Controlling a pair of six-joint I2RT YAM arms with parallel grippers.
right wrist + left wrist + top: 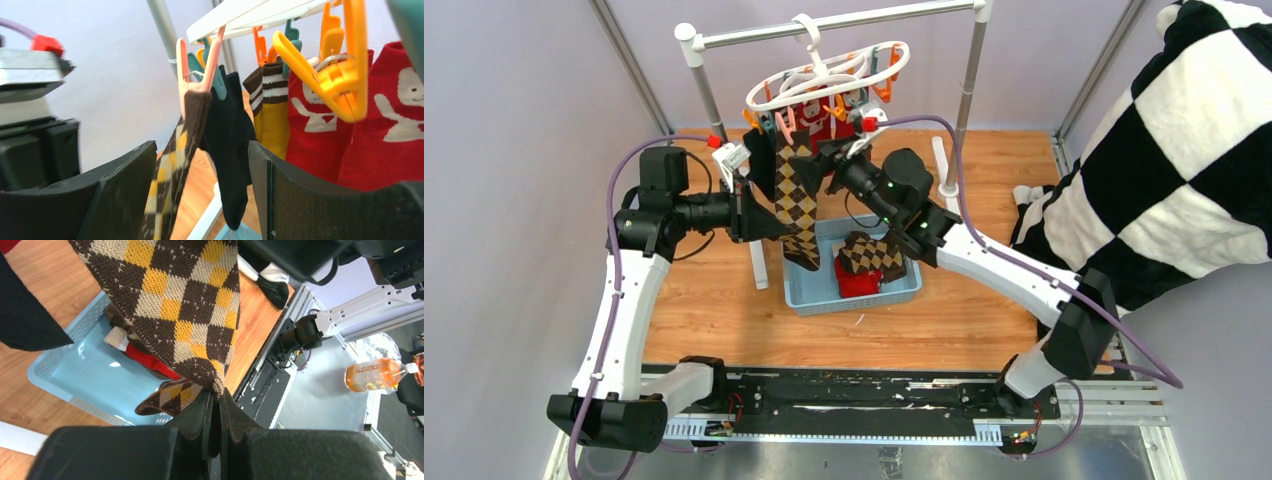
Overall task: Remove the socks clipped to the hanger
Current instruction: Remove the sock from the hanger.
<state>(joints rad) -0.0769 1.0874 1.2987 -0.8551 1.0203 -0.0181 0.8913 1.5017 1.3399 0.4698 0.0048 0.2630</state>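
Our left pincer [218, 401] is clenched on the lower end of the argyle sock [170, 305]. The sock runs upward from there to a pink peg [197, 75] on the hanger [824, 85], and our right pincer [201, 150], released, sits nearer that peg.

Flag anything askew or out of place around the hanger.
The hanger hangs tilted, its left side lower. There the argyle sock, clipped in a pink peg, is stretched down to the left gripper, whose jaws are shut on its lower end. Off the table, an orange drink bottle stands upright.
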